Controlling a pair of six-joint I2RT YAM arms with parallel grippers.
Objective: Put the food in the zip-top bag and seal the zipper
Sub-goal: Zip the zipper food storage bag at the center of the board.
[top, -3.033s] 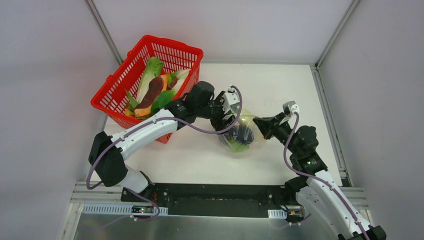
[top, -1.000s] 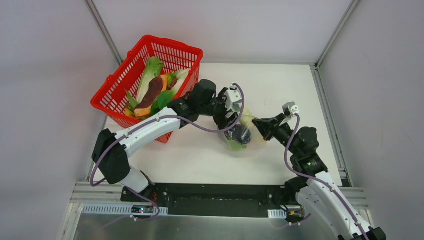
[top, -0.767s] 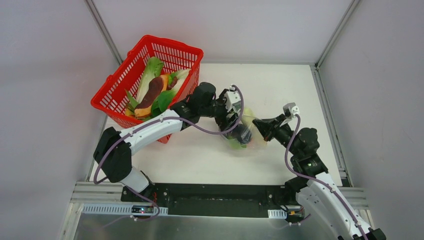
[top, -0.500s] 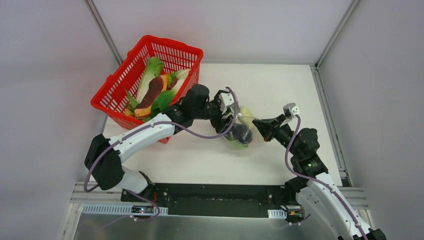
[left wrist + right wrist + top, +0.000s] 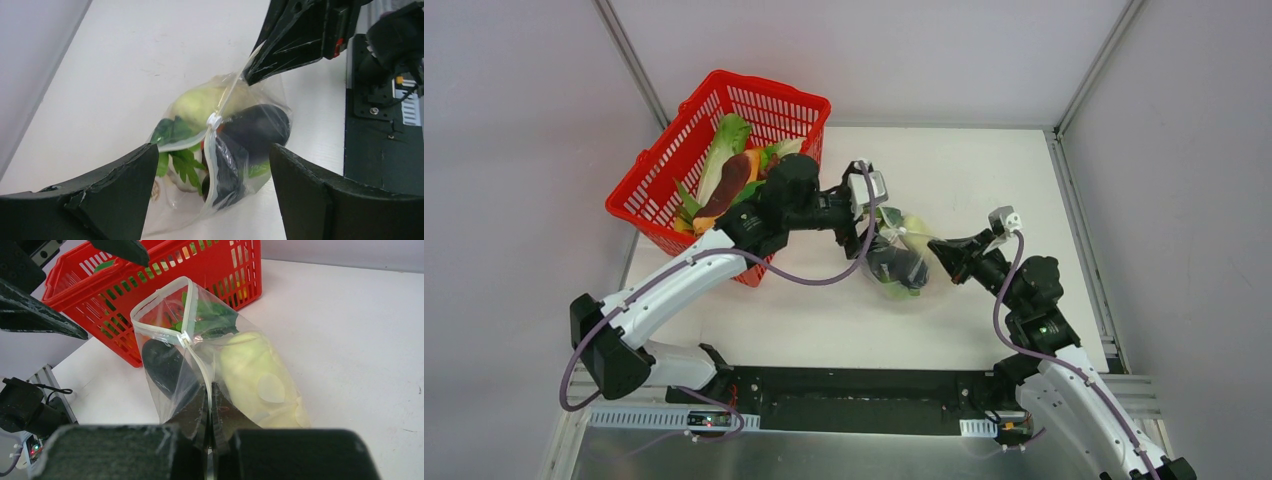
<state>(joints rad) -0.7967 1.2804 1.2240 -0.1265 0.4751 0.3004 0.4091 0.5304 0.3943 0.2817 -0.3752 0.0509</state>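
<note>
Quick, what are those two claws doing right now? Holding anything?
Left gripper: open, holding nothing.
Right gripper: closed on the zip-top bag, pinching the end of its zipper.

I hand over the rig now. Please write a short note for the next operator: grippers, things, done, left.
Left gripper: open, astride the zip-top bag, not touching it.
Right gripper: shut on the zipper at its near end.
In the bag: eggplant, pale radish, green leaves; more toy produce lies in the red basket.
Done: zipper closed from right gripper to white slider.
To do: close the open stretch beyond the slider.
</note>
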